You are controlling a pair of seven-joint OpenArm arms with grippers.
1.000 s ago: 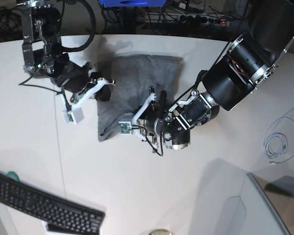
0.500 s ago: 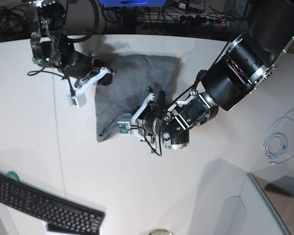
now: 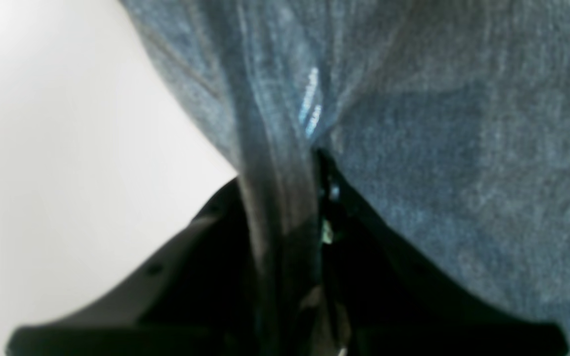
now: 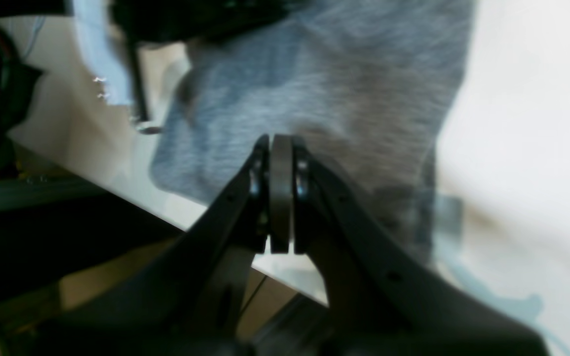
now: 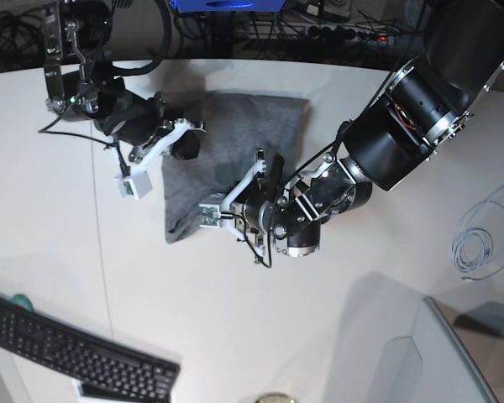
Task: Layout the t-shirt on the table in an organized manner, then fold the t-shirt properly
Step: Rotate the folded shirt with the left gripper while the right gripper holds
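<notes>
The grey t-shirt point(image 5: 235, 138) lies folded into a rough rectangle on the white table point(image 5: 336, 336). My left gripper point(image 5: 266, 170) sits on the t-shirt's lower right part. In the left wrist view this gripper point(image 3: 285, 183) is shut on a raised fold of the t-shirt point(image 3: 438, 123). My right gripper point(image 5: 187, 148) hovers at the t-shirt's left edge. Its fingers point(image 4: 281, 148) are pressed together with nothing between them, and the t-shirt point(image 4: 344, 74) lies beyond the tips.
A black keyboard point(image 5: 76, 353) lies at the front left. A coiled pale cable point(image 5: 479, 239) rests at the right edge. A thin dark seam point(image 5: 101, 252) crosses the table. A grey panel point(image 5: 454, 361) stands at the front right. Cables crowd the back edge.
My right gripper shifted slightly, staying at the t-shirt's left edge. The left arm drifted slightly left, still holding the fabric.
</notes>
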